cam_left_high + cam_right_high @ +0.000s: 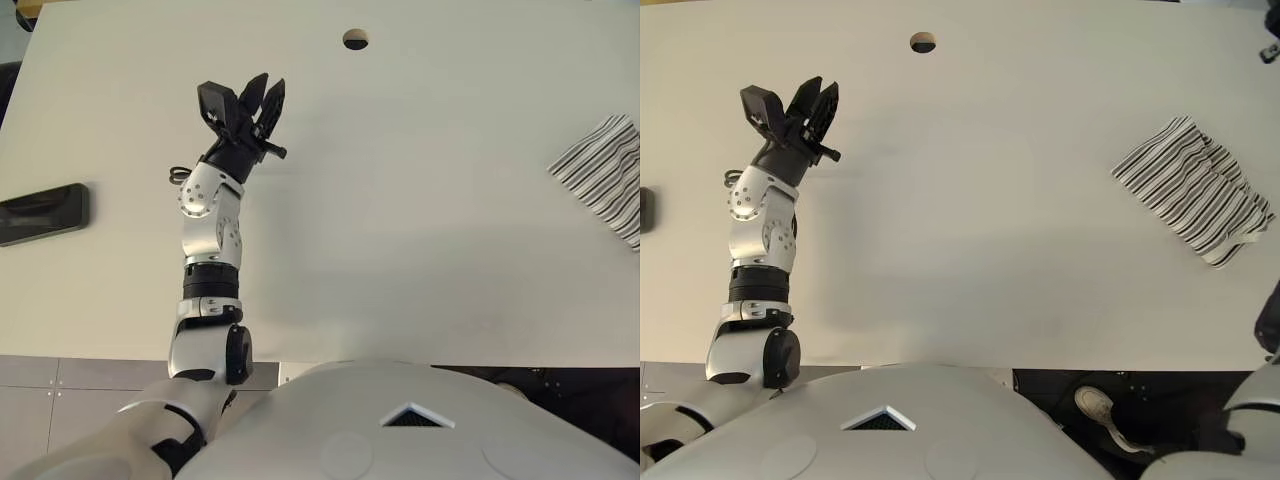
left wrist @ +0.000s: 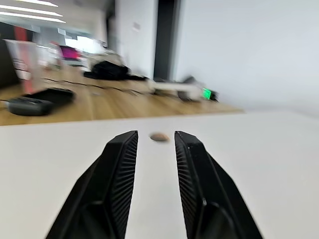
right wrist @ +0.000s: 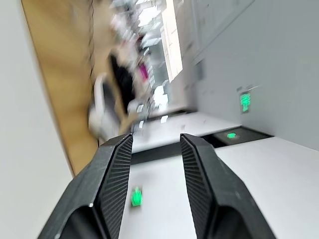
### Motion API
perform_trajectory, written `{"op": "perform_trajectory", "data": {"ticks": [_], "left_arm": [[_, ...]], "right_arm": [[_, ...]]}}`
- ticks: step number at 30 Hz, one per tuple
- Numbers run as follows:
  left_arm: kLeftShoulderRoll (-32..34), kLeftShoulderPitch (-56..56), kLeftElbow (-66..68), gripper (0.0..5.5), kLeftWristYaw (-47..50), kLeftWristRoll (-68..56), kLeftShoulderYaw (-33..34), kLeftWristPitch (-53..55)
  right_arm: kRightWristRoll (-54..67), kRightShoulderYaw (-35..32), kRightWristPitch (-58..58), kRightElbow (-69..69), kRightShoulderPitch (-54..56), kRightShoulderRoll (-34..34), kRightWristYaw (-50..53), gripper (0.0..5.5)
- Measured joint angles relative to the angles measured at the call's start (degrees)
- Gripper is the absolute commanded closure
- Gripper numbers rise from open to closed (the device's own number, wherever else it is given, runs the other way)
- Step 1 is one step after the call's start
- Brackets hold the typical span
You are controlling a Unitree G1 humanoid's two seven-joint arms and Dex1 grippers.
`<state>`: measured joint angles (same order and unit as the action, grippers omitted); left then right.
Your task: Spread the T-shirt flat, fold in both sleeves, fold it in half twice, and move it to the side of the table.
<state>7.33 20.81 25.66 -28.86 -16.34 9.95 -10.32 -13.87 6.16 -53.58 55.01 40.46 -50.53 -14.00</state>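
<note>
The T-shirt (image 1: 1192,190), white with dark stripes, lies folded into a small bundle at the right side of the white table (image 1: 990,220); its edge also shows (image 1: 605,175). My left gripper (image 1: 262,92) is raised over the left half of the table, far from the shirt, open with nothing between its black fingers (image 2: 119,169). In the right wrist view my right gripper (image 3: 155,142) is open and empty, pointing away toward the room.
A dark phone (image 1: 42,213) lies at the table's left edge. A round cable hole (image 1: 355,39) sits near the far edge. A wide bare stretch of tabletop separates the left arm and the shirt.
</note>
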Motion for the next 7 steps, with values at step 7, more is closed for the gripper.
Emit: {"op": "perform_trajectory", "data": {"ticks": [7], "left_arm": [[-6.4, 11.9, 9.7, 4.14, 4.7, -0.1, 1.8, -19.0]], "right_arm": [[24.8, -1.6, 11.3, -14.4, -10.0, 38.5, -1.1, 3.75]]}}
